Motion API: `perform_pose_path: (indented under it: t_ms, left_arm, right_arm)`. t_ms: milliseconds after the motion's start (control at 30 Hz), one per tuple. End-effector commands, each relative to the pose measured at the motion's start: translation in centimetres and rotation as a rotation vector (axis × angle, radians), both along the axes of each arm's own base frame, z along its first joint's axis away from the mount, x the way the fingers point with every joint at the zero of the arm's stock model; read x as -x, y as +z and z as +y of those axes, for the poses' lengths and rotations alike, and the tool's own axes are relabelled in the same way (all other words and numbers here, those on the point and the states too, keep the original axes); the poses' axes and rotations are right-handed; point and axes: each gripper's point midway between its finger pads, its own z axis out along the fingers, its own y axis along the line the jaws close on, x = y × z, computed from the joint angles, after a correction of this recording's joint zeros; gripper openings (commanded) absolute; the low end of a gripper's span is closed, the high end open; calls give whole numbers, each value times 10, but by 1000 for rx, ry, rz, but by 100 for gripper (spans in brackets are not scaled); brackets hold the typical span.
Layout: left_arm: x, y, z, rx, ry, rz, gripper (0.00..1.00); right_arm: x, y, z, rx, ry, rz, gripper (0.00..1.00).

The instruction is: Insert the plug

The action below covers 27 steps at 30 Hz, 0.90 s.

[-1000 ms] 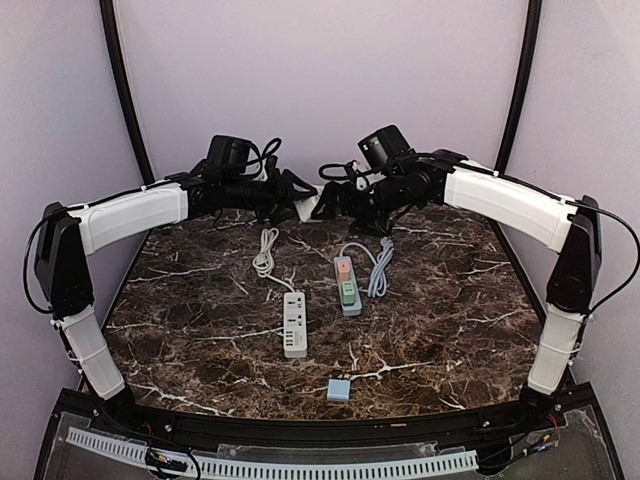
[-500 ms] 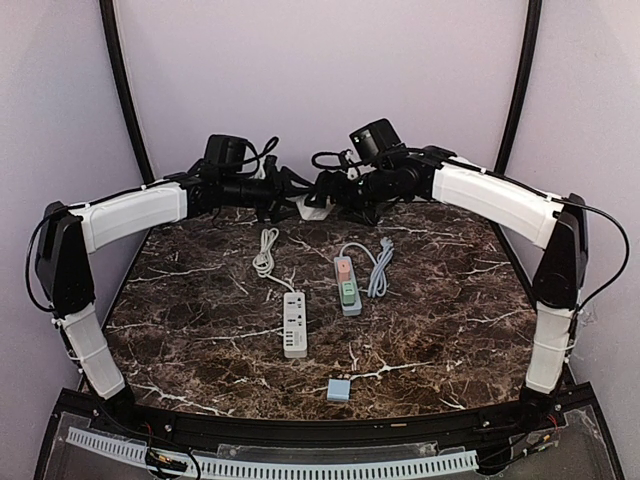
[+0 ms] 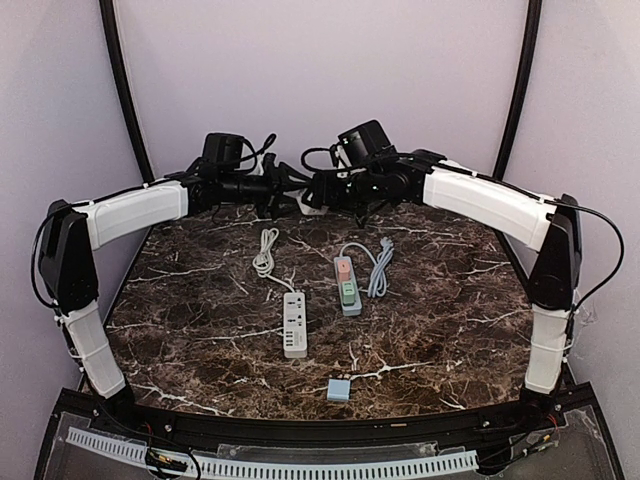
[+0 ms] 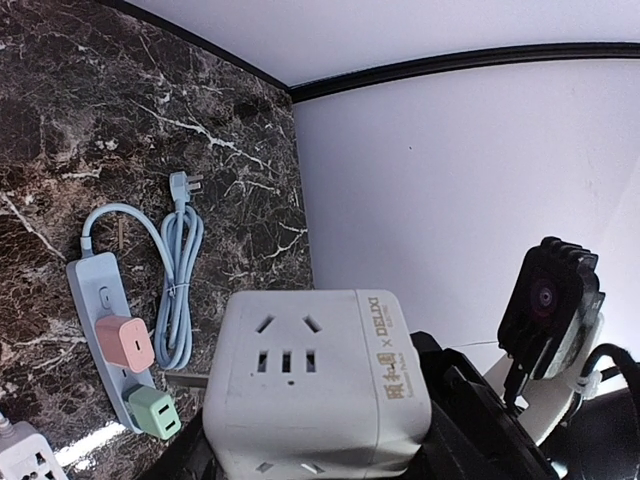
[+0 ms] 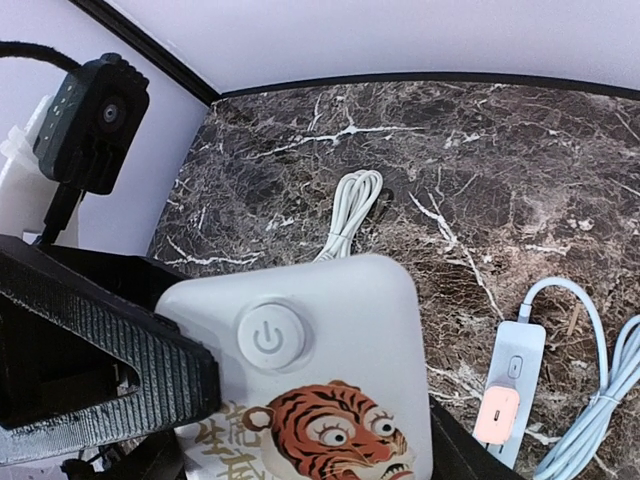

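Cube socket (image 4: 315,375): white, boxy, held in the air over the far edge of the marble table (image 3: 450,310), where the two arms meet. One face shows outlet holes and a printed brand name. The opposite face carries a round power button and a tiger cartoon.
Left gripper (image 4: 320,425): about half open and clamped on the cube, with a black finger pressed to each side of its lower body.
Right gripper (image 5: 320,400): jaws set on either side of the same cube from the opposite direction. One black finger (image 5: 130,370) lies against its edge. Whether they grip it firmly cannot be told.
Blue power strip (image 3: 346,283): lies flat near the table's middle, below the raised cube. A pink adapter (image 4: 125,343) and a green adapter (image 4: 155,412) are plugged into it.
Blue cable (image 3: 378,268): bundled in a loop just beside the strip, its three-pin plug (image 4: 187,184) resting loose on the marble.
White power strip (image 3: 295,322): lies just to the left of the blue one and nearer the arm bases. Its white cord (image 3: 265,250) is coiled toward the back.
Small blue block (image 3: 340,389): sits alone near the front edge, well apart from both strips.
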Motion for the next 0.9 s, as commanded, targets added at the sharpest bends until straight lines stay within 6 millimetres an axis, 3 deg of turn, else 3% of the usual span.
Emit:
perform_pose_path:
  t_ms: [0,200,267,333,433,500,700,867]
  left_arm:
    - [2,20,-7,49,-43,-30,1]
    - [-2,24,-6,63,-43,-51,5]
    - [-3,28,-5,68,-44,-66,18]
    - [-3,32,-4,68,-40,-82,38]
    - [-5,39,1,63,-24,-110,83]
    - [-6,42,4,58,-16,-131,97]
    - [-9,44,22,19,13,-183,99]
    - [-8,51,50,-73,41,-267,99]
  right_arm:
    - [-10,31,14,-49,-10,-149,61]
    - [-10,30,15,-45,-4,-174,36]
    - [-10,34,16,-48,4,-188,30]
    - [-10,36,16,-45,11,-200,26]
    - [-8,41,15,-43,26,-220,23]
    - [-5,43,12,-39,31,-227,22]
    - [4,37,-2,-23,16,-218,21]
    - [8,39,-10,-10,12,-223,20]
